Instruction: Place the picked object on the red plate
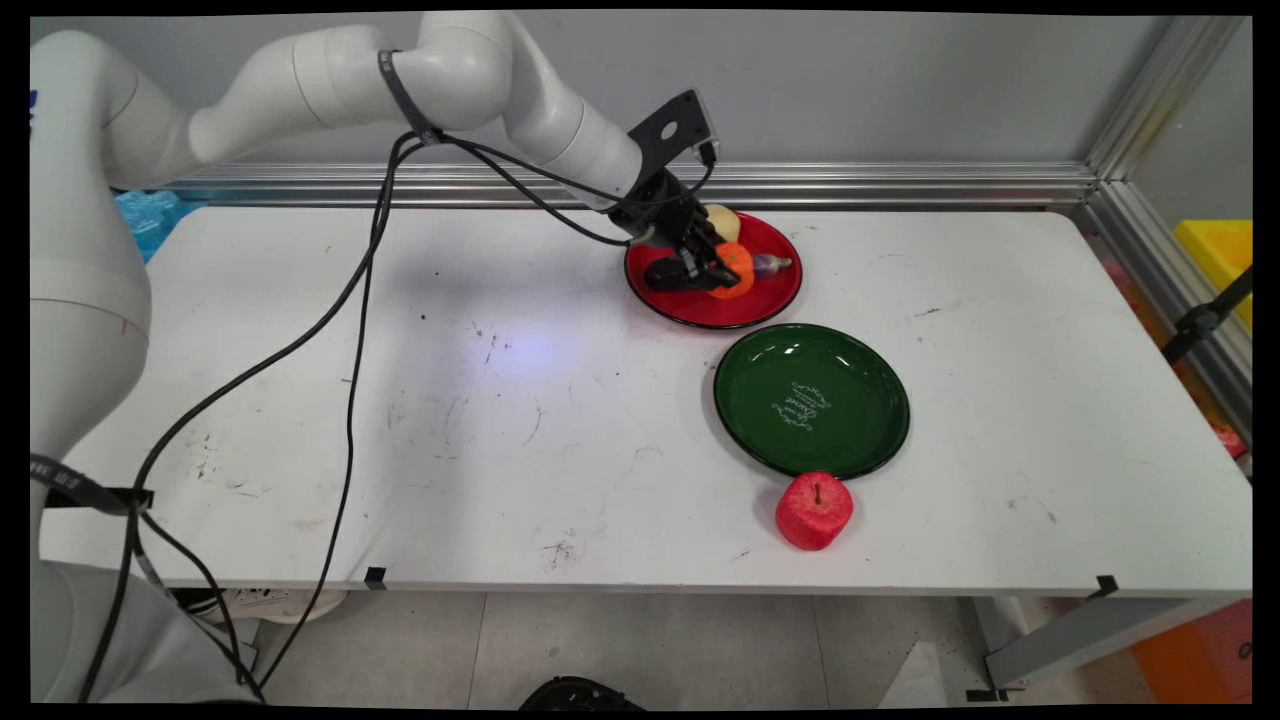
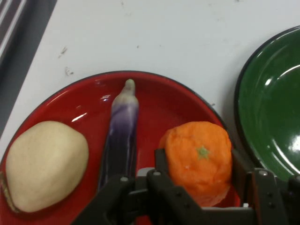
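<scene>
the gripper [image 2: 199,161] is closed around the orange [image 2: 199,157] on the red plate [image 2: 154,101], flanked by a purple eggplant [image 2: 121,136] and a pale potato [image 2: 44,164]. an empty green plate [image 1: 810,400] is seen nearby, red apple [image 1: 814,511] beside it.

White table [image 1: 560,420], top scuffed and marked. Grey wall [image 1: 850,90] behind it, aluminium rail [image 1: 900,185] along the base, aluminium post [image 1: 1150,100] at the right corner. Grey tiled floor [image 1: 650,650] below. Yellow bin [image 1: 1222,250] beyond the right edge, blue item [image 1: 150,215] far left.
</scene>
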You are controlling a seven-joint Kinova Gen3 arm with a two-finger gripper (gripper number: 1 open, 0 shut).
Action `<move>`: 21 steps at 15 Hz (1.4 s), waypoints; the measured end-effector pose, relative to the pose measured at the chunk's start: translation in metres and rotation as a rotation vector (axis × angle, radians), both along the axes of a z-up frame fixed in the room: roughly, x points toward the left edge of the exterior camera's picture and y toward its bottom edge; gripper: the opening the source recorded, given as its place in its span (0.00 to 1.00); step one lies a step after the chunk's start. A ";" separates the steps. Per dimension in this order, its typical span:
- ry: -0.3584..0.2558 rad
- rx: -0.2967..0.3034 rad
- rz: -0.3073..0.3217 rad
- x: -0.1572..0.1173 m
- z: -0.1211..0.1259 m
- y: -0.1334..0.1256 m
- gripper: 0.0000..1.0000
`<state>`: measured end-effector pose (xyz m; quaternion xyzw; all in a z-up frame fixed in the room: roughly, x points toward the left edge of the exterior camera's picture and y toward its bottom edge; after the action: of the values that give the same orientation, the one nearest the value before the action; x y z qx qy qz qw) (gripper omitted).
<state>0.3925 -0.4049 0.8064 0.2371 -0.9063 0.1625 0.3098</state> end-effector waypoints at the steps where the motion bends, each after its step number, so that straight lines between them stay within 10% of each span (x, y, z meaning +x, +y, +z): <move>1: -0.001 0.000 0.002 0.001 -0.003 -0.001 0.00; 21: 0.023 0.028 0.039 0.007 -0.047 -0.014 0.00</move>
<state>0.3996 -0.4191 0.7596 0.2611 -0.9001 0.1529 0.3136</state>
